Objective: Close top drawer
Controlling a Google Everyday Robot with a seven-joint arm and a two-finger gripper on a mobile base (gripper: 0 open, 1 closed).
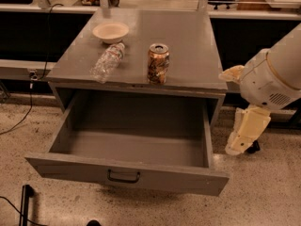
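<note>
The top drawer (pixel 136 140) of the grey cabinet is pulled far out and is empty inside. Its small black bail handle (pixel 123 176) sits mid-front on the drawer face. My gripper (pixel 245 132) is a cream-coloured piece hanging down from the white arm (pixel 277 74). It is to the right of the drawer, level with its right side wall and apart from it. It holds nothing that I can see. The drawers below are hidden under the open one.
On the cabinet top (pixel 188 41) stand a cream bowl (pixel 110 31), a clear plastic bottle (pixel 107 62) lying on its side, and an upright soda can (pixel 158 63). A dark counter runs behind. A black cable (pixel 21 117) trails on the speckled floor at left.
</note>
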